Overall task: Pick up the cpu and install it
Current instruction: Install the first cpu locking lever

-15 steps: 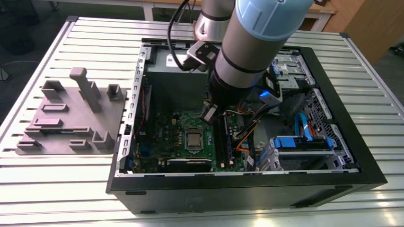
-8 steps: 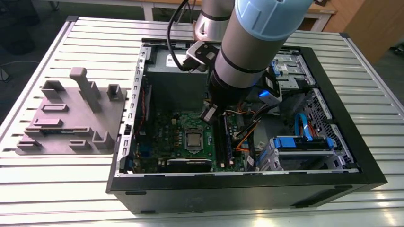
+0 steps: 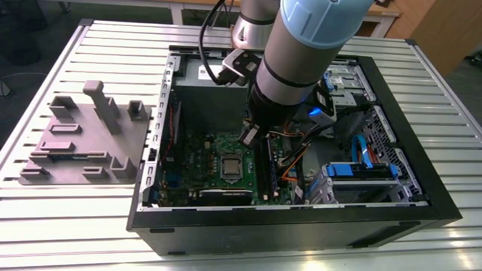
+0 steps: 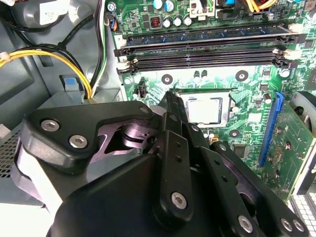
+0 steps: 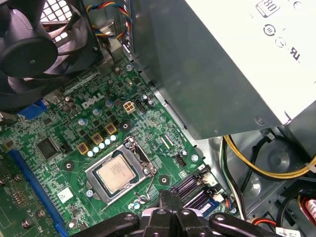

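The cpu [image 3: 230, 165] is a small square chip with a silver-grey top. It lies flat in the socket in the middle of the green motherboard [image 3: 197, 152], inside the open black computer case [image 3: 301, 226]. Both wrist views show the cpu [image 4: 204, 109] [image 5: 117, 176] seated in its metal socket frame. My gripper [image 3: 250, 134] hangs just above the board, a little toward the exterior view's right of the socket. Its black fingers [image 4: 170, 101] meet at their tips with nothing between them, and the gripper [image 5: 166, 198] is apart from the chip.
A grey power supply box [image 5: 212, 64] stands close beside the socket. Black memory slots [image 4: 207, 47] run along the board's other side. A fan [image 5: 34, 47], loose cables [image 3: 290, 164] and blue drive brackets [image 3: 362, 169] crowd the case. A grey parts fixture [image 3: 83, 141] sits on the slatted table.
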You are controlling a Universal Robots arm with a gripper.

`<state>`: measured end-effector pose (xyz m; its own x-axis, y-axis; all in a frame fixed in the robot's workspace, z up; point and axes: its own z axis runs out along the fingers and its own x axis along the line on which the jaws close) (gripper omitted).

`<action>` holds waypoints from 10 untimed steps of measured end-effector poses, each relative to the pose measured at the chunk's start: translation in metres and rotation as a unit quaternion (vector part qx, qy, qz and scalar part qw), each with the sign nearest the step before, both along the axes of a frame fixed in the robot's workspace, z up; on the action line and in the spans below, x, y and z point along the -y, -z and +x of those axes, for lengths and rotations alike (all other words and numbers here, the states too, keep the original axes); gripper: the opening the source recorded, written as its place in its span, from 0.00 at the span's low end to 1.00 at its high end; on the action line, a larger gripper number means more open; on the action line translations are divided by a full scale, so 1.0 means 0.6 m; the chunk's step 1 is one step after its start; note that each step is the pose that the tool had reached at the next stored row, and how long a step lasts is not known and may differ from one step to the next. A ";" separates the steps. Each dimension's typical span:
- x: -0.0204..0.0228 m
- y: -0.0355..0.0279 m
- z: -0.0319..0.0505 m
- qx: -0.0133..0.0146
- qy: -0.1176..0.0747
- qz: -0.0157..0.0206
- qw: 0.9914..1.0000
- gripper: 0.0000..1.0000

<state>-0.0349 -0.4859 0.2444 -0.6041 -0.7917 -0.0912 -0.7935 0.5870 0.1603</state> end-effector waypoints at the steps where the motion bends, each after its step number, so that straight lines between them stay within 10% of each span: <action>1: 0.0000 0.000 0.000 0.000 0.000 0.000 1.000 0.10; 10: 0.0009 0.000 -0.001 0.001 -0.035 0.000 0.999 0.10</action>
